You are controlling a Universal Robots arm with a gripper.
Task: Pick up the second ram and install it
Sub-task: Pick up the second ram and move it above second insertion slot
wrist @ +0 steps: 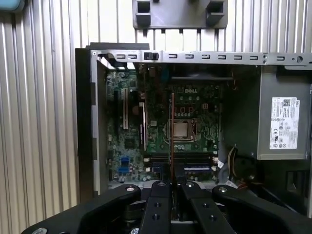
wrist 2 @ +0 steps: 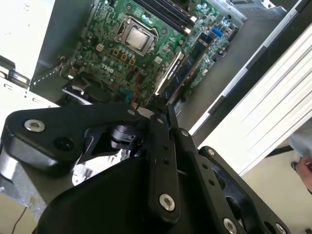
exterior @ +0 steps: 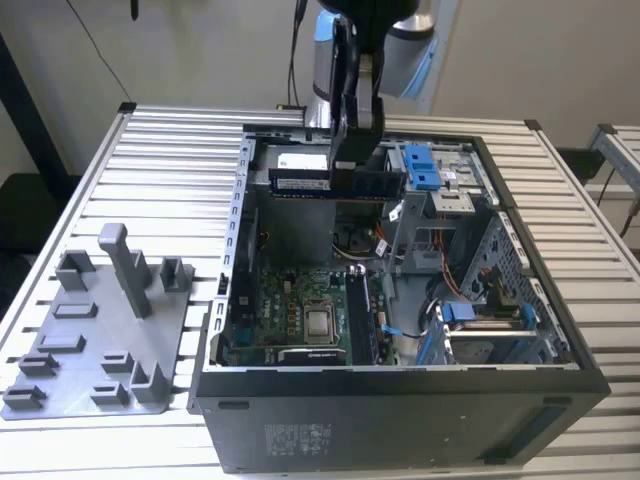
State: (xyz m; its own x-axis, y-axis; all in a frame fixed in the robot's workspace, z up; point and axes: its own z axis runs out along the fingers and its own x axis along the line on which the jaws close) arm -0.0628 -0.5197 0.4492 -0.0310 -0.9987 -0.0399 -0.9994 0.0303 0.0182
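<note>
Clamping the second ram [exterior: 300, 184] at its middle, the gripper [exterior: 357, 165] hangs over the open computer case [exterior: 400, 410], the stick level and reaching out past both sides of the closed fingers. In the first wrist view the stick runs edge-on from the fingertips, above the motherboard [wrist: 131, 141]. A grey holder tray [exterior: 90, 350] lies on the slatted table [exterior: 170, 160], on the exterior view's left of the case.

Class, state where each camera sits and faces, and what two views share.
Exterior view: off-arm, above, facing down into the computer case; gripper holds the second ram.
First wrist view: on the wrist, facing down at the motherboard past the gripper.
Second wrist view: likewise, obliquely, past the gripper.
Wrist views share the processor.
</note>
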